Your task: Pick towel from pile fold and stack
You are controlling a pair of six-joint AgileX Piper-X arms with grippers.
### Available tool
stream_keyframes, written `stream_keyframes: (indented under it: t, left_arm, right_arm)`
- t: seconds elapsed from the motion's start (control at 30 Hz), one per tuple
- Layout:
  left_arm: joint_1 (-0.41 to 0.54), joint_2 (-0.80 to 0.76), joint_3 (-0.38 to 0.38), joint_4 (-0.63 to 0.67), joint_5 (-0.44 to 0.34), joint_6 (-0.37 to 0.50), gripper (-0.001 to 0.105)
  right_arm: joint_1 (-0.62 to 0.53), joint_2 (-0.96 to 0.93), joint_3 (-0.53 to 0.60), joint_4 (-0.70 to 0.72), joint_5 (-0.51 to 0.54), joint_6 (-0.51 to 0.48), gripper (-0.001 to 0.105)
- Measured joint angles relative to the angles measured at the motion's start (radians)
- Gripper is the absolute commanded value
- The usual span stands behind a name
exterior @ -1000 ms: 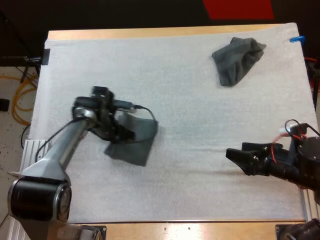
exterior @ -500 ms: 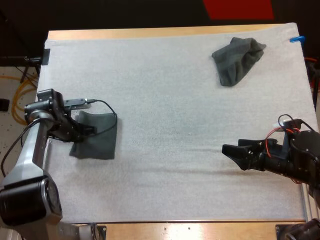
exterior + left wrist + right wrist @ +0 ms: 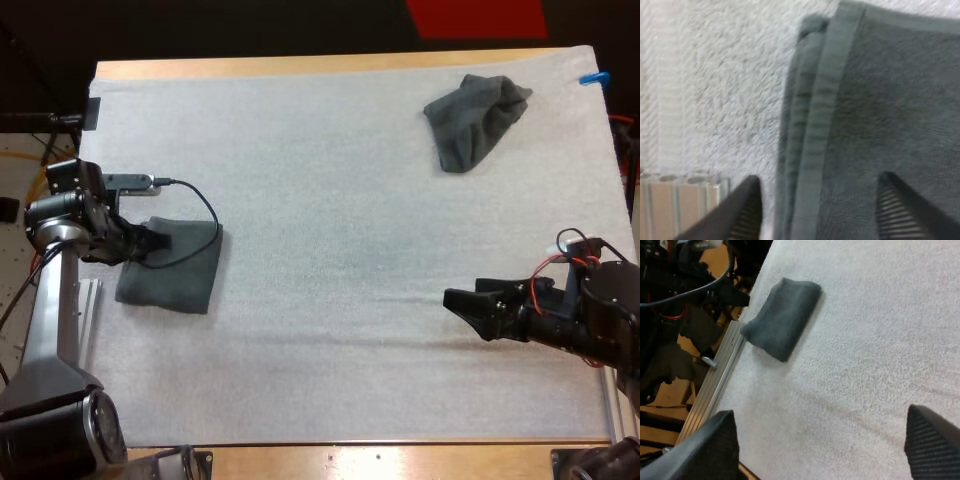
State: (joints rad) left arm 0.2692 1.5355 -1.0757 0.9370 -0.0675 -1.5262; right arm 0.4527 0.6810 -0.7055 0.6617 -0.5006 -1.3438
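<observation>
Left end effector [image 3: 152,240] is low over the folded towel [image 3: 175,275], right at the edge of the mat [image 3: 330,200]. Its fingers [image 3: 740,212] are apart and grip nothing. One finger sits just outside the folded towel's layered hem and the other is over its flat face, so the hem runs between them. I can't tell if the fingertips touch the cloth. The folded towel lies flat under the end effector, with its layers showing at that hem. A metal rail [image 3: 715,385] runs just beside the end effector, past the mat edge.

Right end effector [image 3: 460,308] hovers over bare mat near my side of the desk [image 3: 300,65]. Its fingers are spread wide and empty, pointing toward the left arm. From it, the folded towel is well ahead across the mat.

Crumpled towel [image 3: 475,120] is a loose heap on the mat, well beyond the right end effector toward the far side. It is far from the left one and nothing touches it.
</observation>
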Motion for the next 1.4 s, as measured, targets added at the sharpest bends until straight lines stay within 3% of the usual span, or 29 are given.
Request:
stream_keyframes:
  t: [0.13, 0.3, 0.5, 0.63, 0.73, 1.0, 1.23, 1.4]
  left_arm:
    - [0.000, -0.026, 0.002, 0.015, -0.033, 0.000, 0.053]
    - [-0.005, -0.164, 0.002, 0.001, -0.017, 0.000, 0.053]
    - [-0.068, -0.386, 0.002, 0.001, 0.133, 0.000, 0.053]
    - [-0.142, -0.520, 0.002, 0.001, 0.246, -0.001, 0.053]
    - [-0.203, -0.594, 0.002, -0.004, 0.275, -0.027, 0.053]
    - [-0.259, -0.681, 0.002, -0.004, 0.284, -0.060, 0.053]
    - [-0.259, -0.755, 0.002, 0.046, 0.284, -0.049, 0.053]
    - [-0.259, -0.808, 0.002, 0.052, 0.284, -0.041, 0.053]
  right_arm:
    - [0.000, 0.000, 0.000, 0.000, -0.004, 0.016, 0.067]
    - [0.000, 0.000, 0.000, -0.001, -0.004, 0.019, 0.067]
    - [0.000, 0.000, 0.000, -0.028, -0.005, 0.010, 0.067]
    - [0.000, 0.000, 0.000, -0.037, -0.002, -0.090, 0.067]
    - [-0.015, 0.000, 0.000, -0.039, 0.014, -0.114, 0.067]
    - [-0.205, 0.033, -0.008, -0.034, 0.049, -0.171, 0.067]
    - [-0.425, 0.033, -0.132, 0.090, 0.068, -0.362, 0.067]
    - [-0.484, 0.024, -0.209, 0.202, 0.206, -0.477, 0.067]
